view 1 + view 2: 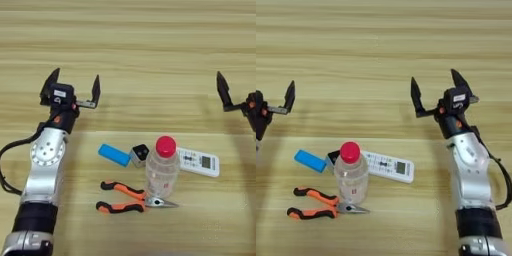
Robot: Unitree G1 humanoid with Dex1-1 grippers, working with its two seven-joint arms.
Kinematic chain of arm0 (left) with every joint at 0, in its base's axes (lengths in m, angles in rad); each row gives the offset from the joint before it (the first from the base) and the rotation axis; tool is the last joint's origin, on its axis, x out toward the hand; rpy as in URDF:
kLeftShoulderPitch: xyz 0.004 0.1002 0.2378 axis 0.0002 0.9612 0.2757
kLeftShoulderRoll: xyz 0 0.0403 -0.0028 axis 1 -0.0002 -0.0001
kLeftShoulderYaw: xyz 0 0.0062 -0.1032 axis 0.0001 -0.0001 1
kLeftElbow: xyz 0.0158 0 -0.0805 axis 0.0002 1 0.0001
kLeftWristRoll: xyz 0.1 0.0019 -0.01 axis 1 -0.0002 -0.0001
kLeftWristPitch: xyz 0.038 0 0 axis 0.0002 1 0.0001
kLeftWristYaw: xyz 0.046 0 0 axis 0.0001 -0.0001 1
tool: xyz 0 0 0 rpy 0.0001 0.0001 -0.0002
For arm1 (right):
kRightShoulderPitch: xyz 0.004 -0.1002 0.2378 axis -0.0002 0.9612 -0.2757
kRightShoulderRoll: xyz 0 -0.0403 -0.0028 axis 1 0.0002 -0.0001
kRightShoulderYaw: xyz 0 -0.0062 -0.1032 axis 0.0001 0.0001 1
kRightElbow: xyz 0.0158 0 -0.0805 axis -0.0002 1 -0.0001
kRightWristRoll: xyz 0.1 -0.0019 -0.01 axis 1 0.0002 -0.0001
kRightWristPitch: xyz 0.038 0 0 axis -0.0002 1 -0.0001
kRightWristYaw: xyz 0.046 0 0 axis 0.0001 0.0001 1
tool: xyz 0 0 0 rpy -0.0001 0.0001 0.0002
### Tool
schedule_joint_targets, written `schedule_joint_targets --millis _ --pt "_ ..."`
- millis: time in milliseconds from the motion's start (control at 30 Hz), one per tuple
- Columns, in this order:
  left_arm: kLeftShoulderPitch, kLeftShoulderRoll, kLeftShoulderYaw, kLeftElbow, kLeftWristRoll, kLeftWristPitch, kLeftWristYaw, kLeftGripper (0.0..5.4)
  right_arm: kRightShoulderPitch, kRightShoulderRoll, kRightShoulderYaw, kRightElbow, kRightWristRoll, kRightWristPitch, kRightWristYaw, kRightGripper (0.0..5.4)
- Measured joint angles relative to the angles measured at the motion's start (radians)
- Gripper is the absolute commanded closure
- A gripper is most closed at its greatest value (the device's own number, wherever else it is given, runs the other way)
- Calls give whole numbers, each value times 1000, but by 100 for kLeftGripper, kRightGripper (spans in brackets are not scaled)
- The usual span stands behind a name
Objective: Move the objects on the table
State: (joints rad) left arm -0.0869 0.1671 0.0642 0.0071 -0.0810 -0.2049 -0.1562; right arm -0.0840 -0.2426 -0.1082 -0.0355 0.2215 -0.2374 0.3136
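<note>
Nearest lie the pliers (131, 198), then the bottle (162, 170) upright among the blue block (114, 155), black cube (140, 153) and remote (199, 161). Beyond them, the left gripper (73, 87) and right gripper (437, 90) hover with fingers spread, holding nothing. No grasp seems begun; the next move likely calls for lowering one gripper onto an object.

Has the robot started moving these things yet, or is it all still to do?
Nothing looks moved yet. The bottle, black cube, blue block, pliers and remote sit clustered on the table. In hand: nothing. The left hand and right hand are both open and empty, beyond the cluster. All the moving is left.
</note>
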Motion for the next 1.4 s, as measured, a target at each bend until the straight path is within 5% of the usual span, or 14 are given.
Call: schedule_joint_targets --millis 200,367,633,733,867,1300,1400 --pt "175 0 -45 -285 -10 135 -22 2 237 -96 50 -371 146 190 136 0" --pt "254 6 -46 -364 -39 172 -48 2 299 -197 -6 -492 310 315 240 0" --pt "285 12 -20 -402 -68 198 -66 2 388 -356 -98 -618 624 488 457 0" --pt "276 11 7 -402 -89 195 -68 2 416 -415 -111 -647 672 529 537 0" --pt "273 8 9 -402 -117 176 -84 2 445 -473 -83 -677 663 558 620 0" --pt "268 1 5 -394 -119 155 -89 2 319 -449 191 -603 292 529 565 0" --pt "268 1 5 -394 -119 155 -89 2 304 -441 226 -592 247 525 556 0"
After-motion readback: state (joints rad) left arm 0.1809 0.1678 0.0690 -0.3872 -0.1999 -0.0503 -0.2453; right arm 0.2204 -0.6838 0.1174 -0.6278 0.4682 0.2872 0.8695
